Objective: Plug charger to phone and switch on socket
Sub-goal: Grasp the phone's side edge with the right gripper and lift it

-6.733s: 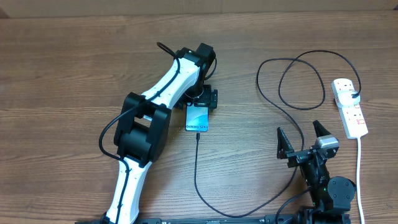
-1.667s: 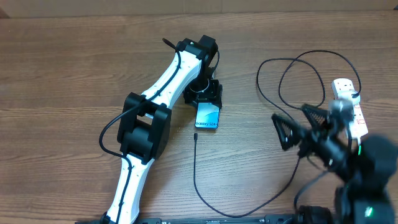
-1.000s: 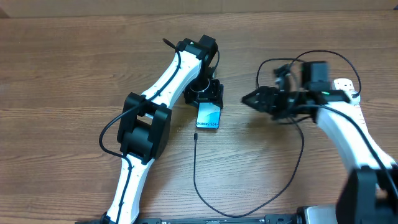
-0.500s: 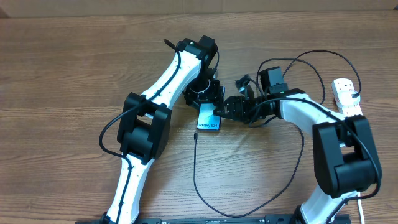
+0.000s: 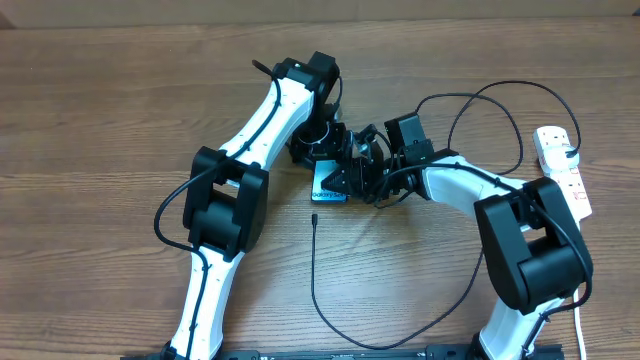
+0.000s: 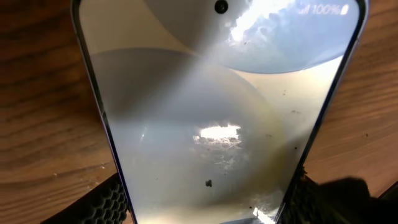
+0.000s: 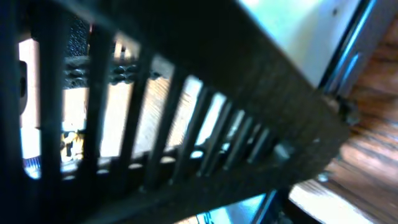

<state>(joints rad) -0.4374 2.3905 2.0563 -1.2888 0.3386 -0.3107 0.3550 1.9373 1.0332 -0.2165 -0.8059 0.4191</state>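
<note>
The left fingers (image 6: 107,200) clamp the phone (image 5: 325,187) by its long edges, its long axis running far to near. The right fingers (image 5: 355,175) crowd its right edge; I cannot tell whether they are closed. The charger (image 5: 312,265) has its connector tip (image 5: 313,217) just near of the phone's near end, not touching it, and near-left of the right fingers.

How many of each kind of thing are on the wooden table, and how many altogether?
Slim blue-screen smartphone: 1
Long thin black charger cable: 1
White power strip with red switches: 1
White-and-black robot arms (left arm, right arm): 2
Total: 5
</note>
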